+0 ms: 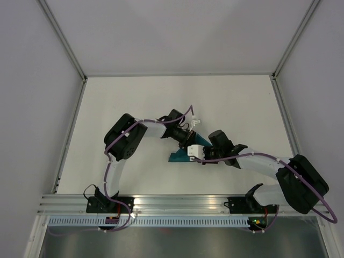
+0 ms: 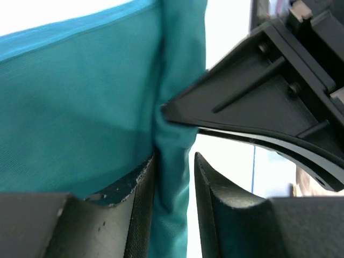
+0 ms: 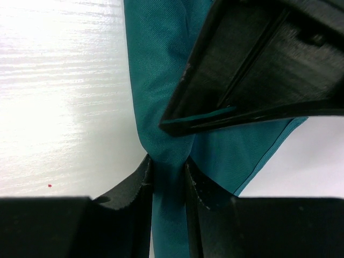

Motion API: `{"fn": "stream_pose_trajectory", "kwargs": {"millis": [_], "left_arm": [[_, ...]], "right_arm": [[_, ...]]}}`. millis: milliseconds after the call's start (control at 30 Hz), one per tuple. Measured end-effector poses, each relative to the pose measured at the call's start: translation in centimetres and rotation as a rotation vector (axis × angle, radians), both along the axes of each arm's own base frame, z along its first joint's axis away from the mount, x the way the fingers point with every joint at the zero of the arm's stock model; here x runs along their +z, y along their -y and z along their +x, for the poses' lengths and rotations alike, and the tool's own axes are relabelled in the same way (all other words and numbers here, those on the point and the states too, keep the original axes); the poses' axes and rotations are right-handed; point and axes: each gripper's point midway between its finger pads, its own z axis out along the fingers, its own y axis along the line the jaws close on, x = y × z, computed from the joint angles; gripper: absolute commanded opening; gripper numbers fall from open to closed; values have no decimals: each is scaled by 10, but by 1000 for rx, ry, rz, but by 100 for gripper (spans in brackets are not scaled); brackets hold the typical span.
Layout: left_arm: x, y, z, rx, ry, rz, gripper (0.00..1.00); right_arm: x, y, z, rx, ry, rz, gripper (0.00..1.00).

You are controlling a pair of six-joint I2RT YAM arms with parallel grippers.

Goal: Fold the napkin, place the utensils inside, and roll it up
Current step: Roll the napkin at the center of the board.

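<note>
looking down on a white surface (image 1: 134,107), walled in pale panels. reaching in from the near edge, left arm (image 1: 126,142) and right arm (image 1: 279,172), with wrists meeting near the middle. between them lies the napkin (image 1: 180,156), teal, gathered into a narrow bunch and mostly hidden under the wrists. no sign of the knife in any view.

seen from the right wrist: right claw (image 3: 167,161) clamped on the napkin, with the cloth squeezed thin between both pads and no gap on either side. seen from the left wrist: left claw (image 2: 174,158) standing slightly apart around the same fold, touching it with one finger (image 2: 137,188) only, a sliver of white before the other. reads as a hand-over of the fold from left to right.

handling, as a judgement: thin, light, limp and a little shiny, so likely to slide and sag rather than keep a crease. best taken at a hem or corner, pinching all layers well inside the pads and not at the very tips. worth minding the closeness of the two claws. risk of layers slipping apart and the fold collapsing on release.
</note>
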Motion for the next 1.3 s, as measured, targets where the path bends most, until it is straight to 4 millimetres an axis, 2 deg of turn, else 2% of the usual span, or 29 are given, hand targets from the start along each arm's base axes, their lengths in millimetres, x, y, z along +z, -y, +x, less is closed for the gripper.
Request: {"fn": "stream_pose_trajectory", "kwargs": {"millis": [100,300,400,500,600,700,767,867,967,1100,1300], "left_arm": [[2,-6,14,67,24,13,40],[13,-28,55,275,127,56,40],[30,-45,78,416,195,60,40],[55,-76,98,616,304,52,40],[81,-100,109,769,418,25,41],[103,-112,108,871,529,-7,42],[110,-115,104,906,597,-12,42],[110,-113,86,907,722,3,44],[110,-100,65,843,854,18,47],[110,-82,45,742,994,32,49],[91,-56,32,569,1091,77,50]], "right_arm": [[0,-3,3,2,-11,-2,0],[-1,-6,8,1,-74,7,0],[-2,-6,10,4,-129,16,0],[-3,-6,11,11,-199,21,0],[-4,-5,15,19,-285,23,0],[-5,-5,19,25,-386,36,0],[-5,-5,21,27,-455,45,0],[-6,-6,24,23,-546,55,1],[-5,-6,24,15,-633,62,0],[-5,-6,25,-2,-717,63,1],[-5,-6,26,-25,-789,64,0]]}}
